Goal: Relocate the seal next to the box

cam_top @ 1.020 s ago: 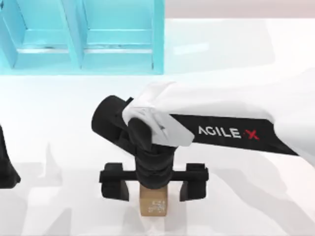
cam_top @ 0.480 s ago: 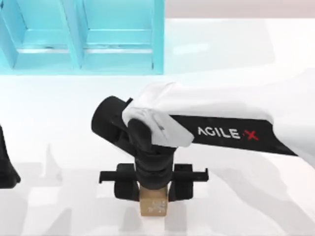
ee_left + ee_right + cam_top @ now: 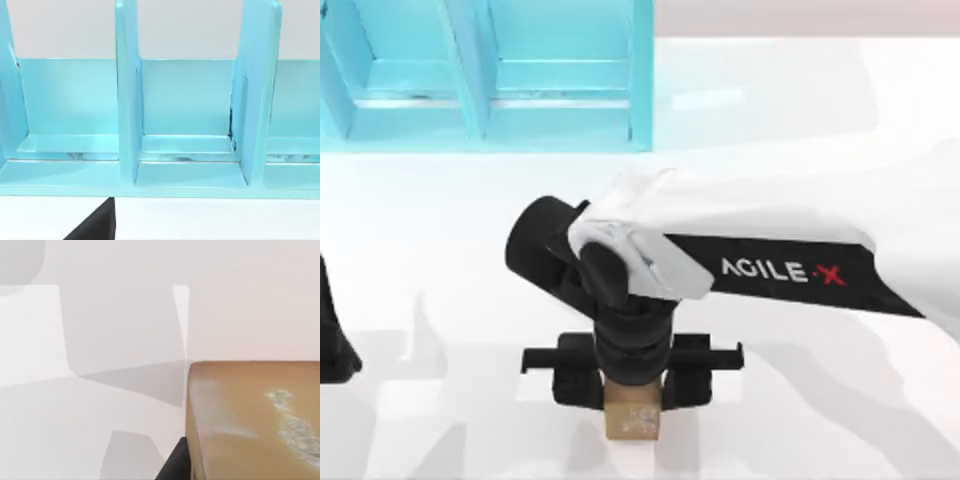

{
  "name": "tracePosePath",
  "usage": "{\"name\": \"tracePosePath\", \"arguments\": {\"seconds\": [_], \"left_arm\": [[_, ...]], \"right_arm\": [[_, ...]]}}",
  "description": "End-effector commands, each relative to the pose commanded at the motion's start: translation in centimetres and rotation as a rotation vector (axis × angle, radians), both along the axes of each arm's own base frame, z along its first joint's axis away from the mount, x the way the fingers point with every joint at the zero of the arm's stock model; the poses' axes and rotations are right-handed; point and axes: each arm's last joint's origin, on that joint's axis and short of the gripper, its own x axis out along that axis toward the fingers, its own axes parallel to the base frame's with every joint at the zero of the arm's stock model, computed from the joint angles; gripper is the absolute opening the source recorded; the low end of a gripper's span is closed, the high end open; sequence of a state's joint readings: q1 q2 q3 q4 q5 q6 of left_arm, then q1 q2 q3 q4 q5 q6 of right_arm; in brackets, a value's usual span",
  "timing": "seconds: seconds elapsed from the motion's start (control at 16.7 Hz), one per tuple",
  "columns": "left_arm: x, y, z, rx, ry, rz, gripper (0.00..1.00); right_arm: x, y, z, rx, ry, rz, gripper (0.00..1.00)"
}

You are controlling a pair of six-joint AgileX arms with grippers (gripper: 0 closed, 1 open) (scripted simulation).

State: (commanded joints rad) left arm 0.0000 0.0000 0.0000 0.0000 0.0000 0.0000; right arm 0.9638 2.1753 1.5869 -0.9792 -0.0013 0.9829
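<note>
Seal [image 3: 632, 420]: tan block, upright, marked face up, near the table's [image 3: 800, 120] front edge, left of centre. Right gripper [image 3: 631, 385]: above it, fingers closed narrow against its two sides. Box [image 3: 485, 75]: blue, compartmented, far left, well apart; left arm [image 3: 335, 335] parked at left edge.

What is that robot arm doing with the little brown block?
The right gripper reaches down over the seal, a small tan block standing near the front edge of the white table. Its jaws sit snug against both sides of the seal, which is not lifted yet. The blue box stands at the back left of the table, well apart from the seal. The left arm waits at the left edge.
</note>
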Motion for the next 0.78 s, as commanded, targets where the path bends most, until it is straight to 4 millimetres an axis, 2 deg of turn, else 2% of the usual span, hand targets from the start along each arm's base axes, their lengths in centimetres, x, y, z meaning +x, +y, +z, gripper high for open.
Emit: {"name": "tracePosePath", "arguments": {"seconds": [0.42, 0.78], "left_arm": [[0.0, 0.0, 0.0, 0.000, 0.000, 0.000, 1.00], [0.0, 0.0, 0.0, 0.000, 0.000, 0.000, 1.00]], "right_arm": [[0.1, -0.1, 0.2, 0.001, -0.001, -0.004, 0.00], [0.2, 0.0, 3.5, -0.001, 0.001, -0.006, 0.00]]}}
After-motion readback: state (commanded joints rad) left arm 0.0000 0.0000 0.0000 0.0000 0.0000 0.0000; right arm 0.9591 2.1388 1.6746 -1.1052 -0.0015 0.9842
